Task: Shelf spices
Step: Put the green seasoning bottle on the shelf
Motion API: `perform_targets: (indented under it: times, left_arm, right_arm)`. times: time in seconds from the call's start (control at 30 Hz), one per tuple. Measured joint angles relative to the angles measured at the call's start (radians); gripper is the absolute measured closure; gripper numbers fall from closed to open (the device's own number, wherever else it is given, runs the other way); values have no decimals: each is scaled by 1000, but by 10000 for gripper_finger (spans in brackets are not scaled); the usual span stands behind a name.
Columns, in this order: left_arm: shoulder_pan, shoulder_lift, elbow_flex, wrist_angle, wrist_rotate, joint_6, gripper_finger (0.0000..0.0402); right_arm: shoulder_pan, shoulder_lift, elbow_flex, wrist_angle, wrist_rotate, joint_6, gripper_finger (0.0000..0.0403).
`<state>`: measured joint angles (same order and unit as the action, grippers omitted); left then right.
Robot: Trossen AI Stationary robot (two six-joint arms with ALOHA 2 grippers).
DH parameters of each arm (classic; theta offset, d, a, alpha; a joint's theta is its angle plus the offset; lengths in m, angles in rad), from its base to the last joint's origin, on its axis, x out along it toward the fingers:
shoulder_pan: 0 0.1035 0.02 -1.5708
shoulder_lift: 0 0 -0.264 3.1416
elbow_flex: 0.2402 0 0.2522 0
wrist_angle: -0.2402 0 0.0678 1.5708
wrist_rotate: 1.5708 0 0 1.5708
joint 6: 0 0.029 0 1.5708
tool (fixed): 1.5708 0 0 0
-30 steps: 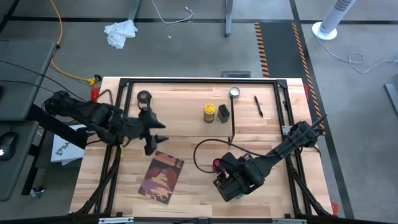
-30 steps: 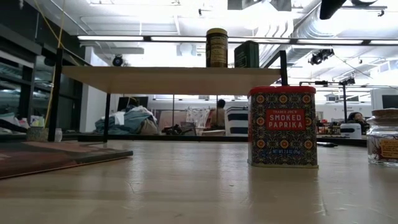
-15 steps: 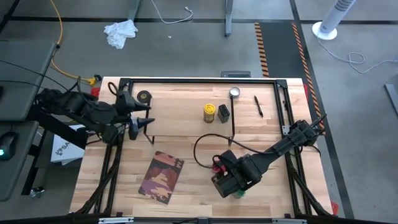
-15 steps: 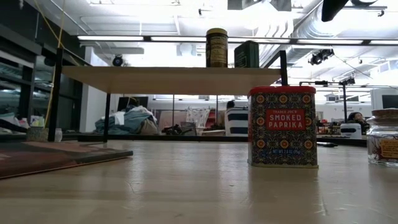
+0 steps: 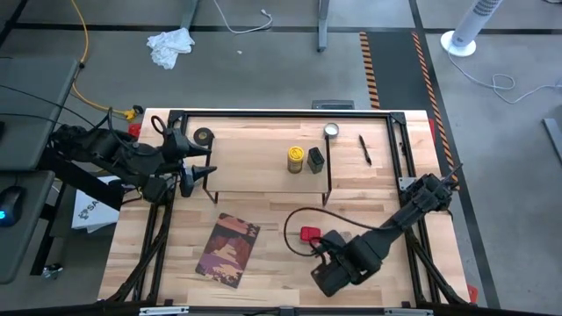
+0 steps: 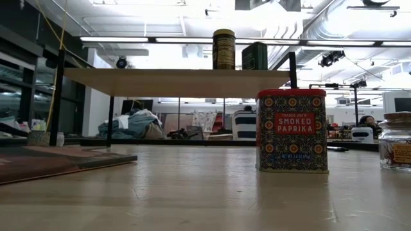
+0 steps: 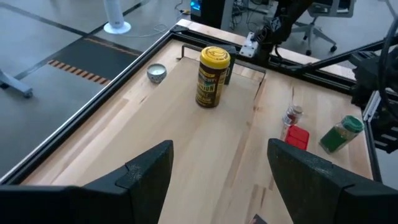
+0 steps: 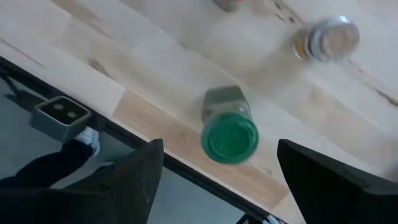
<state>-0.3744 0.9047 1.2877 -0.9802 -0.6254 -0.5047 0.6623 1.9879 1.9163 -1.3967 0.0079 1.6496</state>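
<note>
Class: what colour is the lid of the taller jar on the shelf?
Yellow lid; left wrist view.

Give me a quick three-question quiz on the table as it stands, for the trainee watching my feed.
1. True or false: the yellow-topped jar and the dark grey tin stand on the shelf.
2. Which spice sits right below the open right pincer? A) red box B) green-topped jar C) clear glass jar
3. How many spices are not yet on the shelf?

Key: 1 true. 2 B. 3 three: the red box, the green-topped jar and the clear glass jar.
</note>
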Motion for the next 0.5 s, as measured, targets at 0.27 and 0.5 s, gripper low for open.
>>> perform_targets:
  times: [0.27,0.5]
  left_arm:
    - [0,6,0,1,0,-26,145]
    - [0,12,0,2,20,-92,145]
  right_arm:
    - [18,89,-1,-74,-17,-11,91]
    - [-25,110,1,-11,-16,-186,91]
